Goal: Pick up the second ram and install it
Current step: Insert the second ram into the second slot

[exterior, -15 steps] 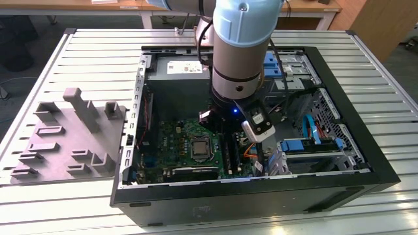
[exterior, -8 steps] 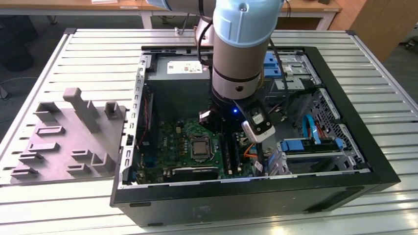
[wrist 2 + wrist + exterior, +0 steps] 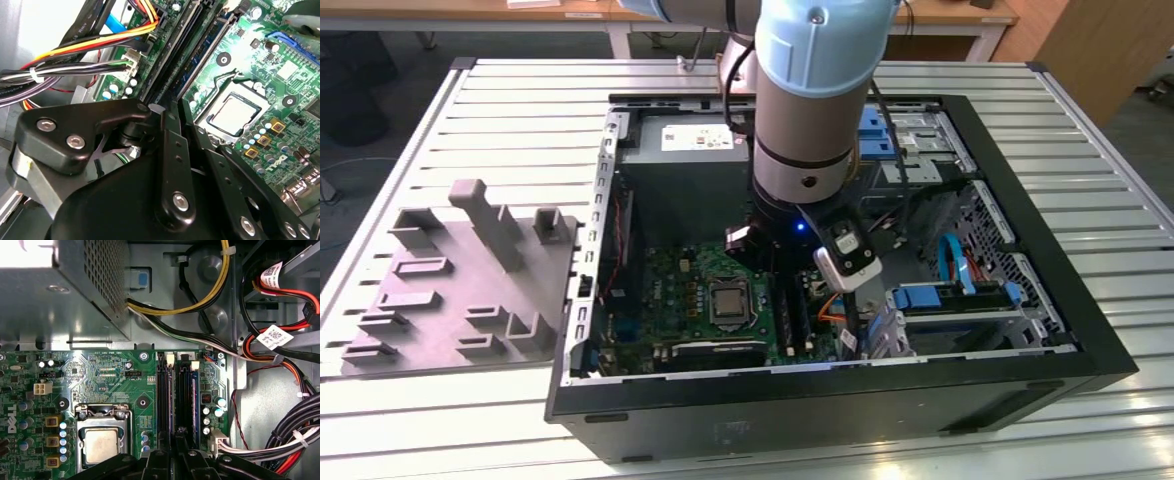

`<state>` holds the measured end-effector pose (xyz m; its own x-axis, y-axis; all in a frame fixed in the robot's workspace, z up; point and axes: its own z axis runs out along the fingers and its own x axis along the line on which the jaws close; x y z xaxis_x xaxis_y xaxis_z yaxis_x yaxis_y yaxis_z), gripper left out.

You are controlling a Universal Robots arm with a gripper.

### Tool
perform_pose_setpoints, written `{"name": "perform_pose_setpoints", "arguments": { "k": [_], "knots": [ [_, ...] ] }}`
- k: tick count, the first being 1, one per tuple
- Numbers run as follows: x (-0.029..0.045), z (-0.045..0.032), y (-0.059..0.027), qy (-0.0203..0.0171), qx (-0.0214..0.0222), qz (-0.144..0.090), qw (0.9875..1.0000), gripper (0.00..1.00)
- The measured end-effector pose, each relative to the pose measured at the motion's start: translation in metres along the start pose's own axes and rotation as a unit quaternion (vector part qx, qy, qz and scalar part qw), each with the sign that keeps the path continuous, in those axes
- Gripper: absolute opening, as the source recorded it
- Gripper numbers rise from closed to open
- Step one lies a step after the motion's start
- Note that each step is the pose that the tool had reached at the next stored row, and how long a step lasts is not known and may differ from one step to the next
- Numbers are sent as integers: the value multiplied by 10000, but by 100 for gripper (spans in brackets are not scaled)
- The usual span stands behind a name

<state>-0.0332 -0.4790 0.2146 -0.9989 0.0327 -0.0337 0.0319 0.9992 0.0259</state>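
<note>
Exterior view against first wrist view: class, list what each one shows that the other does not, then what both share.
The exterior view takes in the robot arm, the slatted metal table and the grey moulded tray beside the open computer case. The first wrist view brings out the white-tagged cables and the pale latches at the ends of the black memory slots. Both share the green motherboard and its processor socket.
</note>
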Motion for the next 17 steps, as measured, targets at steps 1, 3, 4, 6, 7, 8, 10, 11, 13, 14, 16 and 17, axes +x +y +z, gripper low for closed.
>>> {"name": "perform_pose_setpoints", "arguments": {
  "k": [1,3,4,6,7,8,10,11,13,14,16,17],
  "knots": [
    [0,0,0,0,0,0,10000,19],
    [0,-6,0,1,2,0,10000,19],
    [-1,-24,1,0,1,0,10000,19],
    [-3,-78,2,0,1,0,10000,19],
    [-4,-108,3,0,0,0,10000,19],
    [-5,-141,4,0,2,0,10000,19],
    [-7,-213,6,0,1,0,10000,19],
    [-8,-253,6,0,3,0,10000,19],
    [-11,-318,8,0,2,0,10000,19],
    [-11,-339,9,0,3,0,10000,19],
    [-12,-346,9,0,2,0,10000,19],
    [-12,-346,9,-1,1,0,10000,19]
  ]
}}
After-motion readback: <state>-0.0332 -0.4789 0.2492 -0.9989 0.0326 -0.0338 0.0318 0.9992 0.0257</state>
